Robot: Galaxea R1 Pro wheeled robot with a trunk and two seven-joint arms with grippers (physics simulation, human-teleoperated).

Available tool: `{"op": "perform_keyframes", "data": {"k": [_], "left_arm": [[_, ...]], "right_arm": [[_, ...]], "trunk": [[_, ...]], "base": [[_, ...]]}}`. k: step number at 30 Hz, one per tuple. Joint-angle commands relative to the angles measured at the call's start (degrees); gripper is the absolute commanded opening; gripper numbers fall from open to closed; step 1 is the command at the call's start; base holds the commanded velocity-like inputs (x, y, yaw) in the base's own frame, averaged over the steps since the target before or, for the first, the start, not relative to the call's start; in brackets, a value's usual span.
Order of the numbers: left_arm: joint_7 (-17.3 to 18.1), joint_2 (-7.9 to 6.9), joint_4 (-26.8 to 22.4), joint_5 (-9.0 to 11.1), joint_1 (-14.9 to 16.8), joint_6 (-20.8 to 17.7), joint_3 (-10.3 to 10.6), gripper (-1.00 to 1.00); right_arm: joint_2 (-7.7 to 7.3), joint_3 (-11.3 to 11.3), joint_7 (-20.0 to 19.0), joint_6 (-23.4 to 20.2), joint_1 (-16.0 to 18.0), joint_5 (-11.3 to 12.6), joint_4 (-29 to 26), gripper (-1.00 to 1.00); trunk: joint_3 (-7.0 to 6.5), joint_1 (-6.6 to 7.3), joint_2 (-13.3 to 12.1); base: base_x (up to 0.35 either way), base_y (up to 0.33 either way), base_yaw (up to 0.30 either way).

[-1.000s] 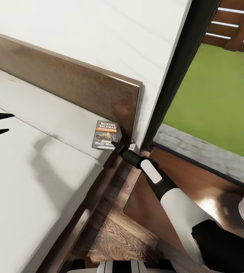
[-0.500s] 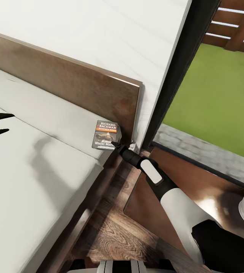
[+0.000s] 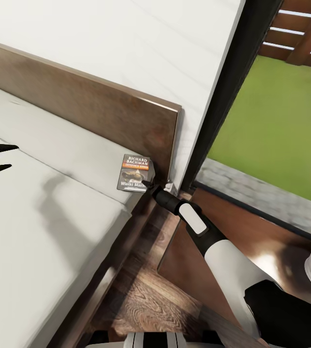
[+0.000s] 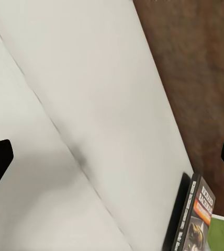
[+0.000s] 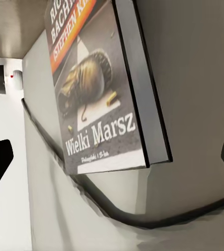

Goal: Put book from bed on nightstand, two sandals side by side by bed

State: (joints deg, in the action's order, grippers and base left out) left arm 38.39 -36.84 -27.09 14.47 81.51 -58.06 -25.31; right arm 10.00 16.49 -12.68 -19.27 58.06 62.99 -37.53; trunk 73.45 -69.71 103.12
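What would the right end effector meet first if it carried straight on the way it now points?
Most likely the book lying at the mattress corner. The open right end effector points at its lower edge, very close, though exact depth is unclear.

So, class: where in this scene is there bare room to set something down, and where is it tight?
The grey mattress is bare between the left tool and the book. The glossy nightstand top beside the bed is bare too. It is tight at the headboard corner, where the right tool meets the book.
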Motion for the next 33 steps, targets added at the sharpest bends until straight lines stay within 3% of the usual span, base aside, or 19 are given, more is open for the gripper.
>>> {"op": "perform_keyframes", "data": {"k": [1, 33], "left_arm": [[0.4, 0.01, 0.0, -0.4, 0.1, -0.2, -0.3, 1.0], [0.4, 0.01, 0.0, -0.4, 0.1, -0.2, -0.3, 1.0]], "right_arm": [[0.0, 0.0, -0.1, -0.2, 0.0, 0.3, 0.0, 1.0], [0.0, 0.0, -0.1, -0.2, 0.0, 0.4, 0.0, 1.0]], "trunk": [[0.03, 0.0, 0.0], [0.03, 0.0, 0.0]], "base": [[0.069, 0.0, 0.0], [0.015, 0.0, 0.0]]}}
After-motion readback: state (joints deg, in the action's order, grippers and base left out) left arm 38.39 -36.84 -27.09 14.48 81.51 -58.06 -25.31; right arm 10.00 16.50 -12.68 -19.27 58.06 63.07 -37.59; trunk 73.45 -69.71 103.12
